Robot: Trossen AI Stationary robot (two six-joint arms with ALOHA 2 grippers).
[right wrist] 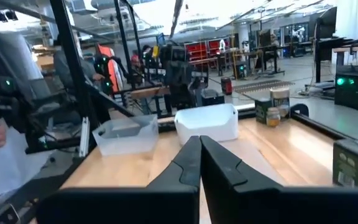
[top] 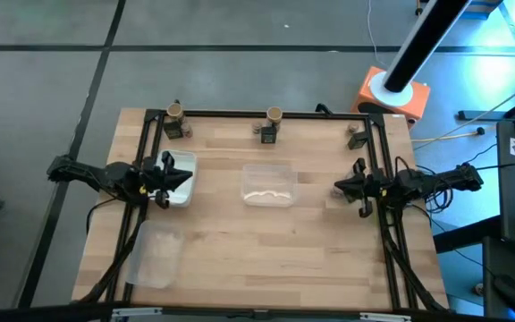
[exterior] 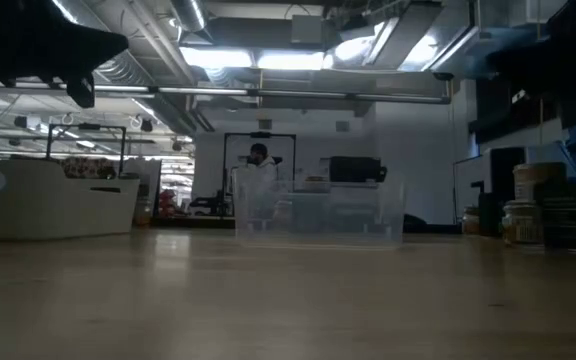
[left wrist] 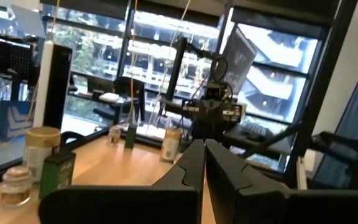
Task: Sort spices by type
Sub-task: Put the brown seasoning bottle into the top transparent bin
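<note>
The spices stand in three small groups along the table's far edge: far left point(top: 176, 122), far middle point(top: 271, 126) and far right point(top: 358, 135). Each group shows a tan-topped jar with a dark packet beside it. The left wrist view shows the nearest group: tan-topped jar point(left wrist: 43, 148), dark packet point(left wrist: 57, 175) and squat jar point(left wrist: 14, 186). My left gripper point(top: 170, 183) hovers shut over the left white tray point(top: 182, 170), holding nothing. At the table's right side my right gripper point(top: 339, 188) is shut and empty. Both point toward the table's middle.
A clear tray point(top: 268, 185) lies at the table's middle and a second point(top: 156, 255) near the front left. A black frame point(top: 257, 114) runs round the table's edges. An orange-based stand point(top: 392, 94) is beyond the far right corner. Bare wood lies at the front right.
</note>
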